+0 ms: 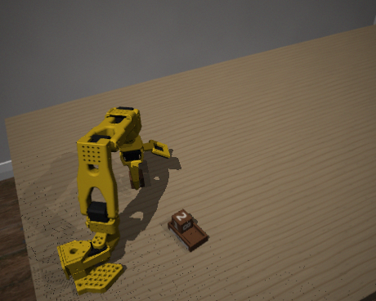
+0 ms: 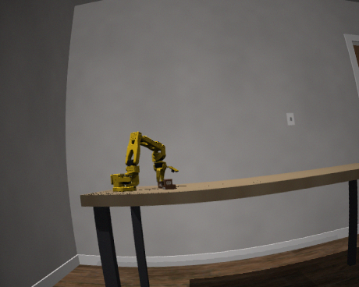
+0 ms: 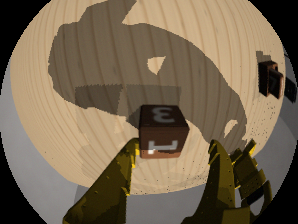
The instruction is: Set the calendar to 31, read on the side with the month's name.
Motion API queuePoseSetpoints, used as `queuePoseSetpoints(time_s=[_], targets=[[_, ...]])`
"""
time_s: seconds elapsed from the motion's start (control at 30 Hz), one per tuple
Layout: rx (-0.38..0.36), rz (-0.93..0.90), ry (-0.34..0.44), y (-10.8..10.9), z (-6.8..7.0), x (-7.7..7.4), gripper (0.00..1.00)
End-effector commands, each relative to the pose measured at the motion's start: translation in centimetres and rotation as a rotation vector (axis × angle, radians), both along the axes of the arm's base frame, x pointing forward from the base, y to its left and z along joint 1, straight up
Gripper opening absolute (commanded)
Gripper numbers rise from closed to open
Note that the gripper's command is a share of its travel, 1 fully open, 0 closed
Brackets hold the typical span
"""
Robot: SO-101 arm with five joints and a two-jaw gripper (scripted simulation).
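Note:
A dark brown cube (image 3: 164, 131) (image 1: 141, 178) stands on the table between my fingertips. In the wrist view one face shows a 3 and the face nearer the fingers shows a 1 on its side. My gripper (image 3: 175, 142) (image 1: 137, 185) (image 2: 161, 184) is open around it. The left finger is close beside the cube, and a gap shows at the right finger. The brown tray (image 1: 197, 237) (image 2: 170, 188) lies flat on the table. A second cube (image 1: 181, 219) (image 2: 168, 182) sits in its far left end, with a 2 on top and an 8 on a side.
The tray and its cube also show at the right edge of the wrist view. The arm's base (image 1: 98, 278) stands near the table's left edge, left of the tray. The arm's shadow falls across the table around the loose cube.

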State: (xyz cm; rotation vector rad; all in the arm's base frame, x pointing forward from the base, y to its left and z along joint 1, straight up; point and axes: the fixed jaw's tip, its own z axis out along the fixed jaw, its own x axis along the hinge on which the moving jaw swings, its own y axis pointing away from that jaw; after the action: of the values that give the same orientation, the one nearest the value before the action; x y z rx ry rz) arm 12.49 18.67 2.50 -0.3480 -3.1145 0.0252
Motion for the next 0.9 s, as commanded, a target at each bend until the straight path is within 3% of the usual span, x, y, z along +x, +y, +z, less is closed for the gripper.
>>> queuePoseSetpoints(time_s=[0.0,0.33,0.87], targets=[[0.057,-0.002,-0.038,0.9,2.2,0.3,0.36],[0.057,-0.002,-0.038,0.6,5.0,0.1,0.36],[0.057,-0.002,-0.038,0.5,5.2,0.1,0.36]])
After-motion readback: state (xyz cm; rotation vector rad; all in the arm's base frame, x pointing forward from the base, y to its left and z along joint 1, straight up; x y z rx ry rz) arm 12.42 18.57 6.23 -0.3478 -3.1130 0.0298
